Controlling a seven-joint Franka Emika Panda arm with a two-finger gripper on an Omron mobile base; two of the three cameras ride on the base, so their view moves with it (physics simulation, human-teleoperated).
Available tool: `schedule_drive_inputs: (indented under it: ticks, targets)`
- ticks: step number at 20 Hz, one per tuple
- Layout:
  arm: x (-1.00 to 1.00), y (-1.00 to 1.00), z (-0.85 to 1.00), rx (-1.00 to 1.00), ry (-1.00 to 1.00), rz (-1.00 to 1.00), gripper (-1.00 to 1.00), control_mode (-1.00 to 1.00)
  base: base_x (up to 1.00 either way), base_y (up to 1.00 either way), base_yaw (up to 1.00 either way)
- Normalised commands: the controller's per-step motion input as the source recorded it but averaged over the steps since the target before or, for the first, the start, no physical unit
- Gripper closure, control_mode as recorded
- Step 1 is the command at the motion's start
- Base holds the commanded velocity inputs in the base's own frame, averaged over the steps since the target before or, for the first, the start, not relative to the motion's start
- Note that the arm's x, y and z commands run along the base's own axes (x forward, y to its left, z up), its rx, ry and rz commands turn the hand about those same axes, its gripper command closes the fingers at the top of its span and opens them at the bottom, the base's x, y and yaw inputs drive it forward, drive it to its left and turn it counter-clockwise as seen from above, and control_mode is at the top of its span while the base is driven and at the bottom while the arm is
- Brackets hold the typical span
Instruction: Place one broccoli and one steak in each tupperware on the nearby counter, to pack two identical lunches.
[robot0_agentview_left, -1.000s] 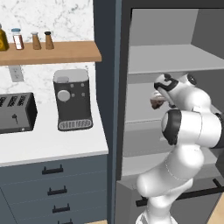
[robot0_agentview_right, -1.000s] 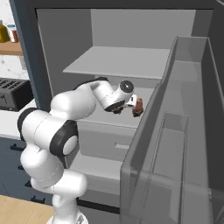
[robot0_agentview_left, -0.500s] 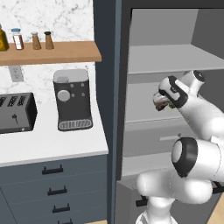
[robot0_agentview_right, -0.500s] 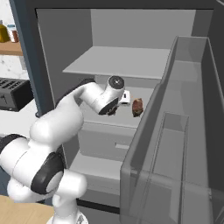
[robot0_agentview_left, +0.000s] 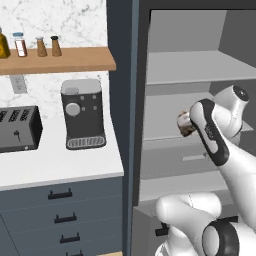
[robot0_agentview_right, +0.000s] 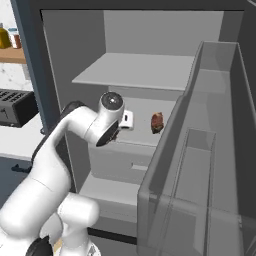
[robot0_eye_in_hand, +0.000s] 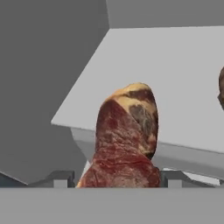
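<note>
My gripper (robot0_eye_in_hand: 118, 181) is shut on a red-brown marbled steak (robot0_eye_in_hand: 124, 140), which stands up between the two fingertips (robot0_eye_in_hand: 61, 179). In the left base view the gripper (robot0_agentview_left: 184, 125) holds this steak (robot0_agentview_left: 186, 127) just above the middle fridge shelf (robot0_agentview_left: 162, 122). A second steak (robot0_agentview_right: 157, 121) lies on that shelf to the right of my hand, and it also shows as a dark steak edge (robot0_eye_in_hand: 221, 94) in the hand view. The white counter (robot0_agentview_left: 60, 165) lies left of the fridge. The broccoli and the tupperware are out of view.
The open fridge door (robot0_agentview_right: 210, 150) with its clear bins stands close on the right. A toaster (robot0_agentview_left: 17, 129) and a coffee machine (robot0_agentview_left: 82, 114) sit on the counter. Above them is a wooden shelf (robot0_agentview_left: 75, 59) with bottles. Fridge walls hem in the hand.
The jaws have stayed shut on the steak. The arm has swung round, and the hand with the steak has sunk slightly towards the shelf front. The other steak has stayed put.
</note>
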Motion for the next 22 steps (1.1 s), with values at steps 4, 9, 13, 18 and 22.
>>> schedule_drive_inputs:
  ticks: [4,9,13,18,22]
  targets:
    - [-1.0,0.0,0.35,0.02,0.0,0.01,1.0,-1.0,0.0,0.0,0.0]
    - [-0.56,0.19,0.79,-0.03,0.1,0.01,1.0,-1.0,0.0,0.0,0.0]
    - [-0.44,0.2,0.51,-0.07,0.04,-0.08,1.0,-1.0,0.0,0.0,0.0]
    - [-0.49,0.06,0.44,0.0,0.03,-0.14,1.0,-1.0,0.0,0.0,0.0]
    - [-0.63,0.25,0.19,0.0,-0.09,-0.06,1.0,-1.0,0.0,0.0,0.0]
